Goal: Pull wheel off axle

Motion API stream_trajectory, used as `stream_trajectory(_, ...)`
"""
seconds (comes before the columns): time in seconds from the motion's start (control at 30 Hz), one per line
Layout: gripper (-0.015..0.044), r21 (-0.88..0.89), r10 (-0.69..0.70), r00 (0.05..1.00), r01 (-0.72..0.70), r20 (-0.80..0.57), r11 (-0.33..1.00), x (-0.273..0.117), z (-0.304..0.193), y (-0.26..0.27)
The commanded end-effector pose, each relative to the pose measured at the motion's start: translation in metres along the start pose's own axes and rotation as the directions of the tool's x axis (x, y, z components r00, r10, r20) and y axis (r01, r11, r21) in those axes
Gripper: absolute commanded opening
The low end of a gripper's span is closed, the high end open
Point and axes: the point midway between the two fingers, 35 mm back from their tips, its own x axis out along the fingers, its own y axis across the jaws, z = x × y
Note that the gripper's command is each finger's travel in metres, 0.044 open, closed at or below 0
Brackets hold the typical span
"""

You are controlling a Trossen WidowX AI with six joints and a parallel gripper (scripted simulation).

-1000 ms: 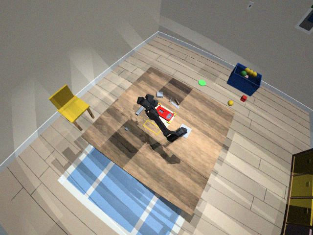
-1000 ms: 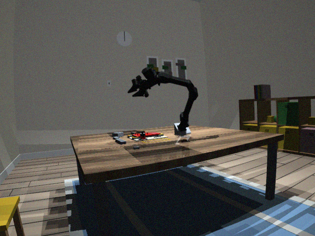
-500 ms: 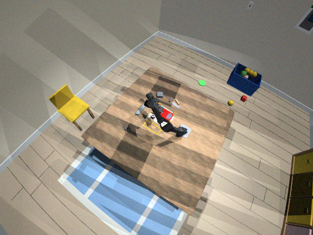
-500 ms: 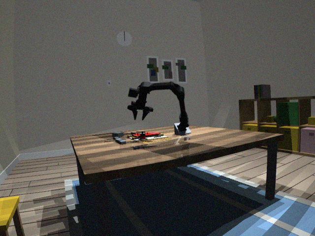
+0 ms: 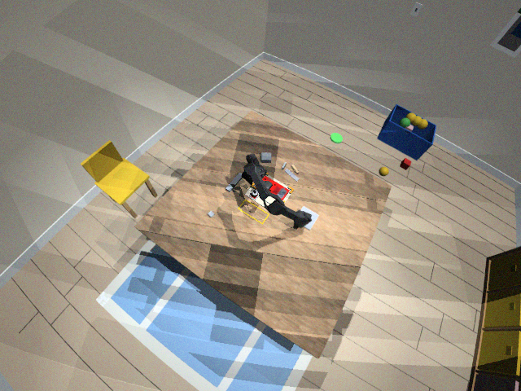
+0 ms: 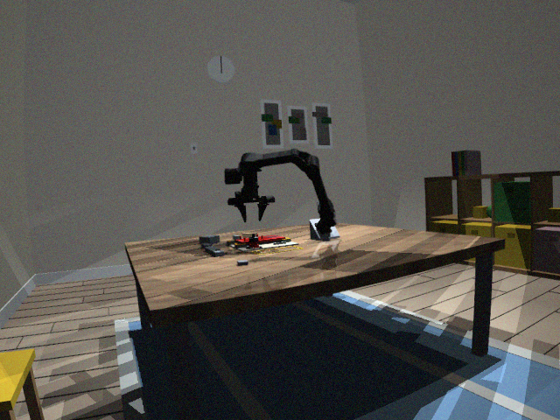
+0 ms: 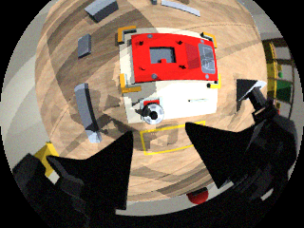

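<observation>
Gripper (image 6: pixel 252 211): fingers apart, empty, high over the table (image 6: pixel 370 253).
Wheel (image 7: pixel 152 112): on its axle, 11 o'clock of gripper (wrist view).
Approach: descend centred, straddle rim evenly.

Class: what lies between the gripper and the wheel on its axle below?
Nothing. In the exterior view the open gripper hangs well above the wheel, with only air between. The wrist view shows the wheel unobstructed, beside the yellow marked area.
</observation>
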Motion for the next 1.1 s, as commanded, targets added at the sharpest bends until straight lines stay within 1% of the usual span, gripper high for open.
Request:
stream_trajectory(0.0, 0.03, 0.007, -0.002, 1.0, 0.002, -0.007, 1.0, 0.004, 0.0, 0.002)
stream_trajectory(0.1, 0.03, 0.007, -0.002, 1.0, 0.002, -0.006, 1.0, 0.014, 0.0, 0.003)
stream_trajectory(0.43, 0.03, 0.007, -0.001, 1.0, 0.001, -0.009, 1.0, 0.068, -0.003, 0.002)
stream_trajectory(0.57, 0.03, 0.006, -0.001, 1.0, 0.001, -0.01, 1.0, 0.075, -0.004, 0.001)
stream_trajectory(0.67, 0.0221, 0.008, -0.013, 1.0, 0.013, -0.008, 1.0, 0.072, -0.001, 0.001)
stream_trajectory(0.97, 0.0161, 0.008, -0.013, 1.0, 0.013, -0.008, 1.0, 0.072, -0.001, 0.001)
stream_trajectory(1.07, 0.0083, 0.008, -0.013, 1.0, 0.013, -0.008, 1.0, 0.072, -0.001, 0.001)
